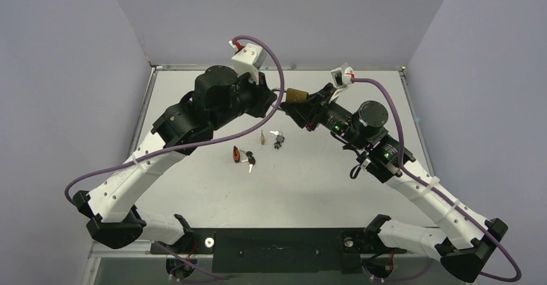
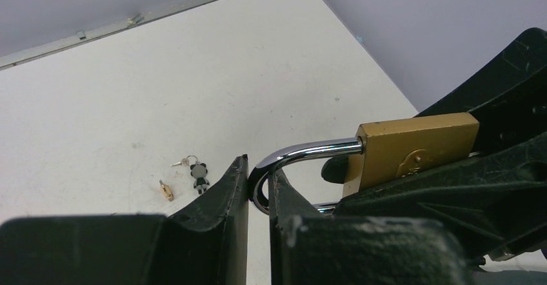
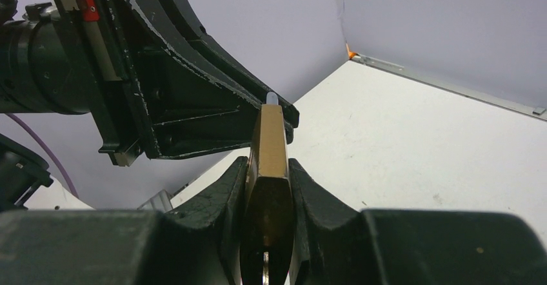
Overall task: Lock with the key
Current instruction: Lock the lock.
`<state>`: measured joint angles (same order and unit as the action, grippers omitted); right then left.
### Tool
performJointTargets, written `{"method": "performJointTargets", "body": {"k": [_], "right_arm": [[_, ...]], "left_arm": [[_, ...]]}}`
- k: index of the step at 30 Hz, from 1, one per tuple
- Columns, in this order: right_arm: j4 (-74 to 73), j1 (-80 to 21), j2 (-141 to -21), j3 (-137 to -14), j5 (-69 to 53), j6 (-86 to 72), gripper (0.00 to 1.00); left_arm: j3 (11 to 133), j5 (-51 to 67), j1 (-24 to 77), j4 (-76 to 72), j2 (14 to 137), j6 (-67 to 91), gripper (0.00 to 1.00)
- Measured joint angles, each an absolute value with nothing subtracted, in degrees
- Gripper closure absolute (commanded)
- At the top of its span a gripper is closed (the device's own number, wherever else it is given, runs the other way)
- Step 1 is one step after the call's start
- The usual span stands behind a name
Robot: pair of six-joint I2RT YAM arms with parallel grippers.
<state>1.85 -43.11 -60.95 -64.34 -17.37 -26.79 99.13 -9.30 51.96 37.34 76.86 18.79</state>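
The left gripper (image 2: 258, 176), narrowed almost shut, pinches the bend of the silver U-shaped shackle (image 2: 303, 151) of a small square brass padlock (image 2: 413, 148), held above the white table (image 1: 322, 188) at its far middle. The right gripper (image 3: 268, 169) clamps the padlock's body between its fingers.

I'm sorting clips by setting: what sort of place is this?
Probably a robotics lab test cell: a white table boxed in by plain walls, two robot arms bolted at its near edge, only a few padlocks and keys to handle.
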Motion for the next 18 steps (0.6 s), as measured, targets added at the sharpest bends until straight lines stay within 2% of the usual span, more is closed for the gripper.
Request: {"method": "performJointTargets", "body": {"k": [18], "right_arm": [[8.78,-43.11,-61.45,-63.72,-13.06,-27.0,1.0]], "left_arm": [[105.84,-9.67,52.66,37.54,81.08,18.7,1.0]]}}
